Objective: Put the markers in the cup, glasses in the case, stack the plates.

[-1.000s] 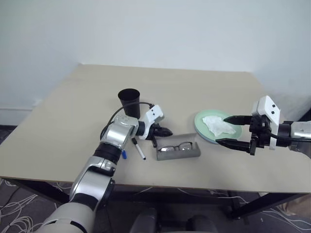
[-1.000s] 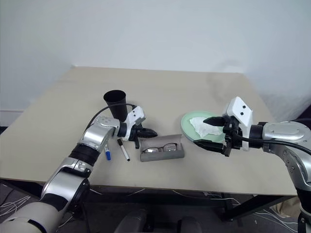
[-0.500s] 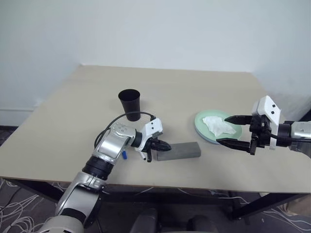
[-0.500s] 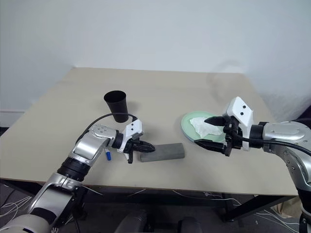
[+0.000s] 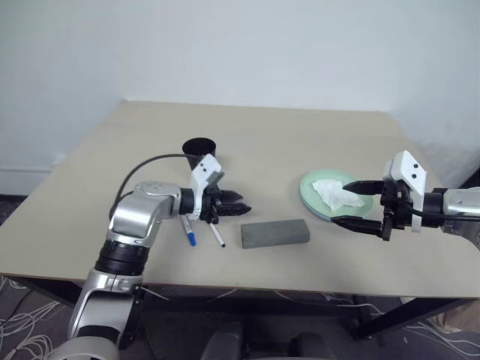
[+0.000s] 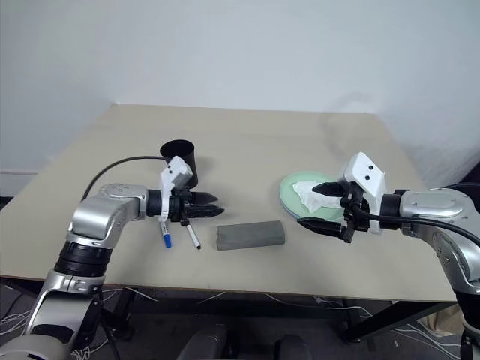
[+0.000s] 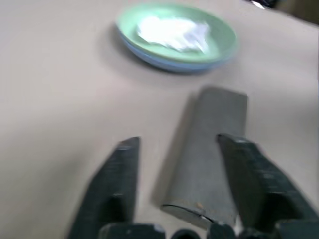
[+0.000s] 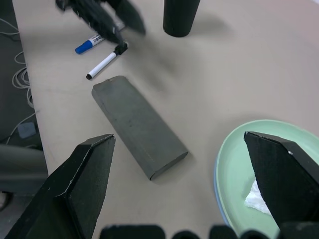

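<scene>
The grey case (image 5: 275, 232) lies shut on the table, and the glasses are hidden. My left gripper (image 5: 229, 204) hovers open and empty just left of the case, which shows beyond its fingers (image 7: 119, 184) in the left wrist view. Two markers lie below it, one with a blue cap (image 5: 187, 232) and one with a black cap (image 5: 216, 235). The black cup (image 5: 199, 148) stands upright behind my left wrist. The mint plate (image 5: 309, 187) rests on the light blue plate (image 7: 164, 62). My right gripper (image 5: 358, 204) is open at the plates' right edge, holding nothing.
A crumpled white tissue (image 5: 336, 193) lies in the mint plate. The table's front edge (image 5: 247, 283) runs close below the case and markers. A black cable loops from my left forearm above the table.
The case, open with the glasses inside a second ago, is now shut. My left gripper has drawn back up and to the left and has opened. The right arm has kept still.
</scene>
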Controlling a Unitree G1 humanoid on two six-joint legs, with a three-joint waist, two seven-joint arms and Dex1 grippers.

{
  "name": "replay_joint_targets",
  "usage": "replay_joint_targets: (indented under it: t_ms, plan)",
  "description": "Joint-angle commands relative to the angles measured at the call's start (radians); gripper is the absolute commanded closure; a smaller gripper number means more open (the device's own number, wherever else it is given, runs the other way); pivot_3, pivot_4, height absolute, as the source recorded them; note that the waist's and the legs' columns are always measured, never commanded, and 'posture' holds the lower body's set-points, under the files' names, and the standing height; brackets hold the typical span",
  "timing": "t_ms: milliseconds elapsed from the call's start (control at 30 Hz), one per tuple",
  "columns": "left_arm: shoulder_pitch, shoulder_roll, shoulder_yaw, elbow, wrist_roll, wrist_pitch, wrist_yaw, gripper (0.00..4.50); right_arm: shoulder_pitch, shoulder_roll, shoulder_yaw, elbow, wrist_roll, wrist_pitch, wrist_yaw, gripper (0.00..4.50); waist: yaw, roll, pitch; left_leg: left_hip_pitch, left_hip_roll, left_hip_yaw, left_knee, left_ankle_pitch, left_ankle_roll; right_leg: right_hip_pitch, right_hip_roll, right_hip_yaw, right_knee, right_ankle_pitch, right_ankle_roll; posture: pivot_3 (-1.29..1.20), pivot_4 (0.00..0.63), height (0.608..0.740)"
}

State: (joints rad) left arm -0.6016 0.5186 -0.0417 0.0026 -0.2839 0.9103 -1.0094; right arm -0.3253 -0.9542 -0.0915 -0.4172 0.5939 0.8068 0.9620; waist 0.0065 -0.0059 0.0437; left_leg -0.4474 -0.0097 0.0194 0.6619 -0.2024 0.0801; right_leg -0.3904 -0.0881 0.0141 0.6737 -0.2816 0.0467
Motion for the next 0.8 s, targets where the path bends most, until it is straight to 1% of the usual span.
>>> replay_joint_targets:
  t_ms: [33, 67, 133, 233, 333, 500, 667, 800]
  plan:
    - [-0.009, 0.001, 0.061, -0.024, 0.023, 0.049, 0.157, 0.59, -0.040, 0.002, -0.002, 0.003, -0.006, -0.026, 0.004, 0.00, 0.000, 0.000, 0.000, 0.000, 0.000, 0.000, 0.000, 0.000, 0.000, 0.000, 0.000, 0.000, 0.000, 0.000, 0.000, 0.00, 0.000, 0.725]
    - [-0.008, 0.008, 0.061, -0.032, 0.021, 0.080, 0.181, 0.28, -0.045, 0.003, 0.003, 0.006, -0.007, -0.027, 0.005, 0.00, 0.001, 0.000, 0.000, 0.000, 0.000, 0.000, 0.000, 0.000, 0.000, 0.000, 0.000, 0.000, 0.000, 0.000, 0.000, 0.00, 0.000, 0.725]
    - [-0.011, 0.030, 0.040, -0.056, 0.025, 0.167, 0.226, 0.28, -0.053, 0.006, 0.012, 0.012, -0.009, -0.030, 0.006, 0.00, 0.001, 0.000, 0.000, 0.000, 0.000, 0.000, 0.000, 0.000, 0.000, 0.000, 0.000, 0.000, 0.000, 0.000, 0.000, 0.00, 0.000, 0.725]
    - [-0.030, 0.017, 0.018, -0.076, 0.027, 0.314, 0.311, 0.28, -0.065, 0.015, 0.030, 0.018, -0.010, -0.032, 0.004, 0.00, 0.002, 0.000, 0.000, 0.000, 0.000, 0.000, 0.000, 0.000, 0.000, 0.000, 0.000, 0.000, 0.000, 0.000, 0.000, 0.00, 0.000, 0.725]
    - [-0.058, -0.035, 0.008, -0.089, 0.060, 0.424, 0.431, 0.28, -0.077, 0.023, 0.043, 0.019, -0.010, -0.029, 0.003, 0.00, 0.004, 0.000, 0.000, 0.000, 0.000, 0.000, 0.000, 0.000, 0.000, 0.000, 0.000, 0.000, 0.000, 0.000, 0.000, 0.00, 0.000, 0.725]
    - [-0.108, -0.152, 0.077, -0.081, 0.112, 0.600, 0.623, 0.28, -0.084, 0.020, 0.052, 0.022, -0.010, -0.028, 0.009, 0.00, 0.006, -0.001, 0.000, 0.000, 0.000, 0.000, 0.001, 0.000, 0.000, 0.000, 0.001, 0.000, 0.000, 0.000, 0.001, 0.00, 0.000, 0.725]
    - [-0.126, -0.233, 0.125, -0.085, 0.158, 0.659, 0.753, 0.28, -0.089, 0.018, 0.056, 0.024, -0.009, -0.027, 0.010, 0.00, 0.006, -0.001, 0.000, 0.000, 0.000, 0.000, 0.000, 0.000, 0.000, 0.000, 0.001, 0.000, 0.001, 0.000, 0.001, 0.00, 0.000, 0.725]
    - [-0.139, -0.310, 0.166, -0.073, 0.212, 0.674, 0.868, 0.28, -0.087, 0.019, 0.060, 0.026, -0.013, -0.031, 0.015, 0.00, 0.008, -0.001, 0.000, 0.000, 0.000, 0.000, 0.000, 0.000, 0.000, 0.000, 0.001, 0.000, 0.001, 0.000, 0.001, 0.00, 0.000, 0.725]
